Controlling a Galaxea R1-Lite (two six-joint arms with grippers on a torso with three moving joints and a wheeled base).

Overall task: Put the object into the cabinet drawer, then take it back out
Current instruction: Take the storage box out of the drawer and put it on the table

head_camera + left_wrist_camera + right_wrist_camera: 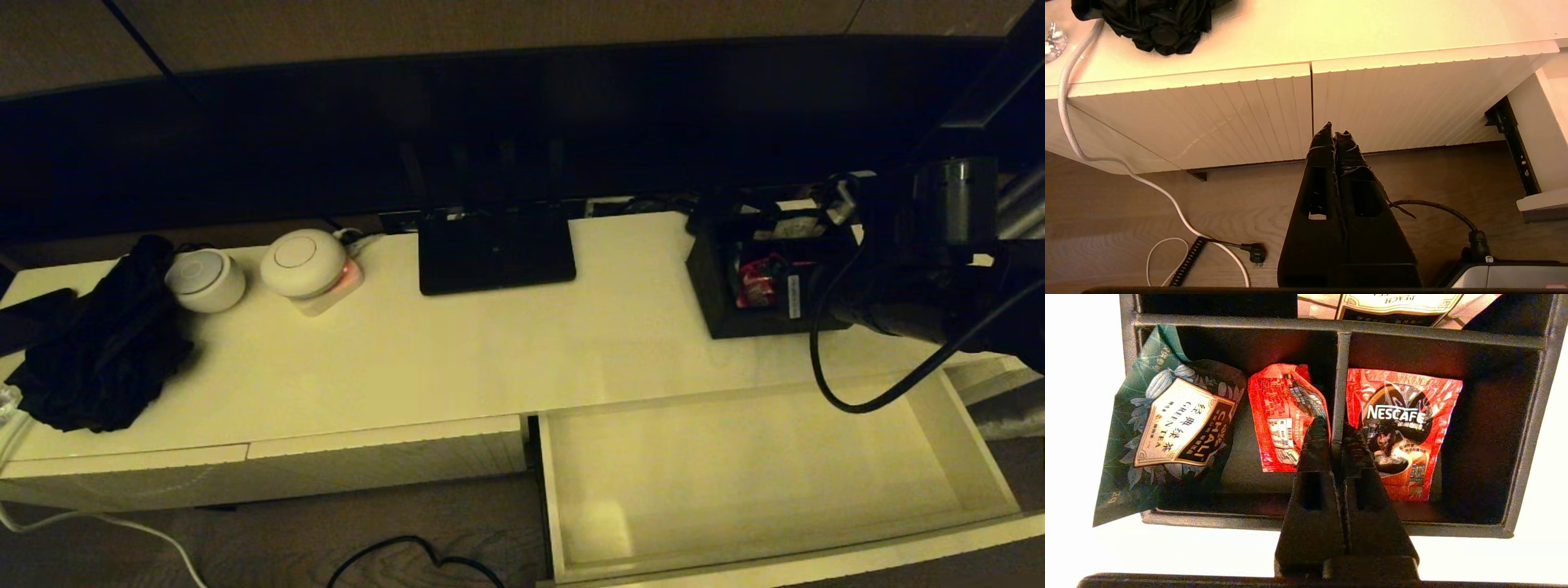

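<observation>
The black box is seen standing on the cabinet top, at the right end and toward the far edge, just behind the open cabinet drawer. In the right wrist view its inner divider is clamped between the closed fingers of the right gripper, one finger on each side of the thin wall. A red packet lies in the compartment on one side of that divider and a red Nescafé packet on the other; a green tea sachet leans over the box's outer wall (its label reads Green Tea).

The drawer is pulled well out toward the near side, and its pale interior is shown bare. To the left of the box, a flat black router is set against the far edge. Farther left, two round white devices and a heap of black cloth are found.

The left gripper is held low before the two closed ribbed drawer fronts, its fingers pressed together on nothing.
</observation>
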